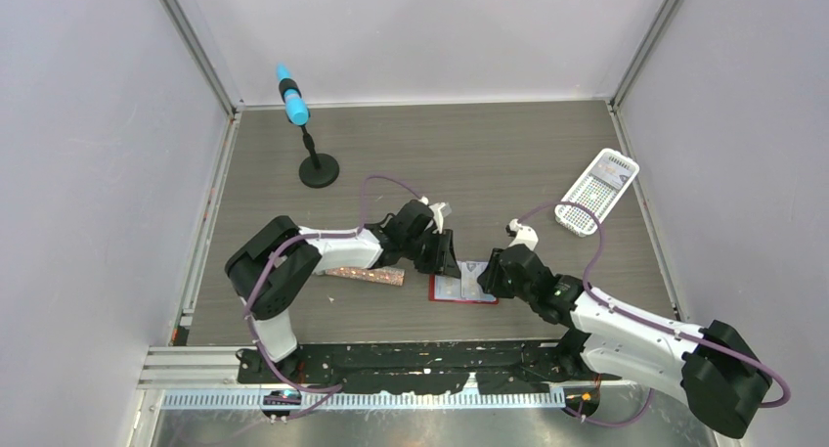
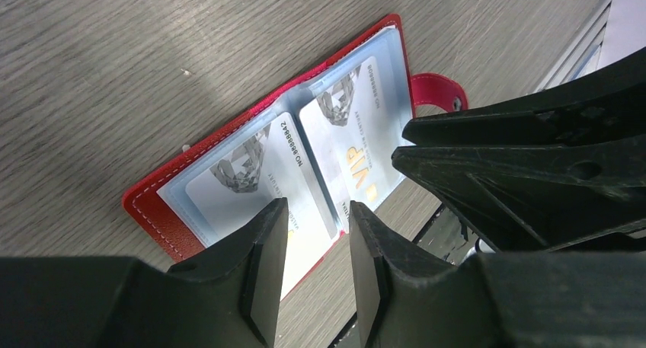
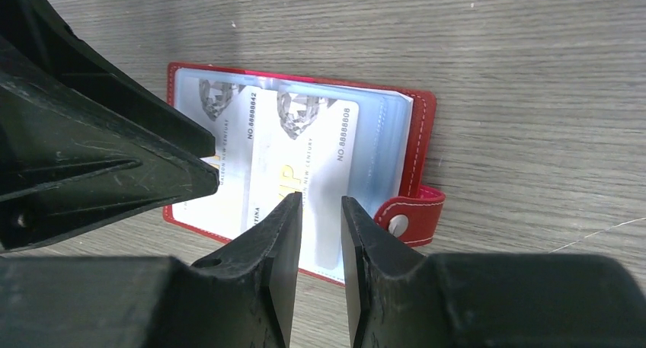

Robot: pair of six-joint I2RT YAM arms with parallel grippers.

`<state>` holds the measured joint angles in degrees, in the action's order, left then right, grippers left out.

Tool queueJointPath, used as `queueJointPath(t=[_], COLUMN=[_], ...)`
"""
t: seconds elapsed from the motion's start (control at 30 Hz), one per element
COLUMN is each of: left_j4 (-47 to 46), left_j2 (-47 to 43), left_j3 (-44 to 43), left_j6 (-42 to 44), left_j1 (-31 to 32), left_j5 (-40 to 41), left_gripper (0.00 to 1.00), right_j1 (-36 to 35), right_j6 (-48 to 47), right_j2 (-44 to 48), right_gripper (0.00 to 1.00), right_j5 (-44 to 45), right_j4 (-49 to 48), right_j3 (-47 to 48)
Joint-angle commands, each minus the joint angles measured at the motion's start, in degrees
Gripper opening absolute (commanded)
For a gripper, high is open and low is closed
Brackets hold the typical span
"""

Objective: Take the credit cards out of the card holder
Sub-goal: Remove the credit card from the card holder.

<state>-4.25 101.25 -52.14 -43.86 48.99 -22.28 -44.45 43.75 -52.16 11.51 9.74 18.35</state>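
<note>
The red card holder (image 1: 445, 292) lies open and flat on the table between both arms, its edge (image 2: 145, 207) and snap strap (image 3: 411, 215) showing. Two pale credit cards sit in its clear pockets, one (image 2: 236, 180) on the left page and one (image 2: 354, 119) on the right; the right wrist view shows them too (image 3: 228, 127) (image 3: 316, 135). My left gripper (image 2: 316, 205) hovers over the holder's far edge, open a little, nothing between its fingers. My right gripper (image 3: 320, 201) hangs over the right-hand card, narrowly open and empty. The two grippers' tips nearly meet above the holder (image 1: 467, 271).
A glittery pink-brown tube (image 1: 367, 274) lies just left of the holder, under the left arm. A white perforated basket (image 1: 597, 191) sits at the back right. A black stand with a blue top (image 1: 315, 168) rises at the back left.
</note>
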Motion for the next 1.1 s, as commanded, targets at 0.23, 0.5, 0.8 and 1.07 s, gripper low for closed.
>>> queueJointPath(t=[0.23, 0.5, 0.8, 1.07], left_j4=[-5.6, -8.4, -12.3, -13.9], left_j2=[2.1, 2.7, 3.9, 3.8], left_j3=[0.3, 1.3, 2.3, 2.9], left_j6=[-1.4, -2.9, -5.4, -6.5], left_j1=[0.0, 0.0, 0.0, 0.0], left_j5=[-0.9, -1.7, -3.3, -4.1], left_gripper=[0.38, 0.39, 0.38, 0.23], right_j1=[0.6, 0.6, 0.7, 0.8], right_j6=[2.1, 2.7, 3.0, 3.2], right_j2=[-1.9, -1.5, -1.5, -1.3], right_gripper=[0.31, 0.28, 0.27, 0.27], right_j5=[-0.1, 0.1, 0.0, 0.1], right_j4=[-7.3, -6.9, -6.5, -6.5], right_j3=[-3.5, -4.5, -4.6, -4.7])
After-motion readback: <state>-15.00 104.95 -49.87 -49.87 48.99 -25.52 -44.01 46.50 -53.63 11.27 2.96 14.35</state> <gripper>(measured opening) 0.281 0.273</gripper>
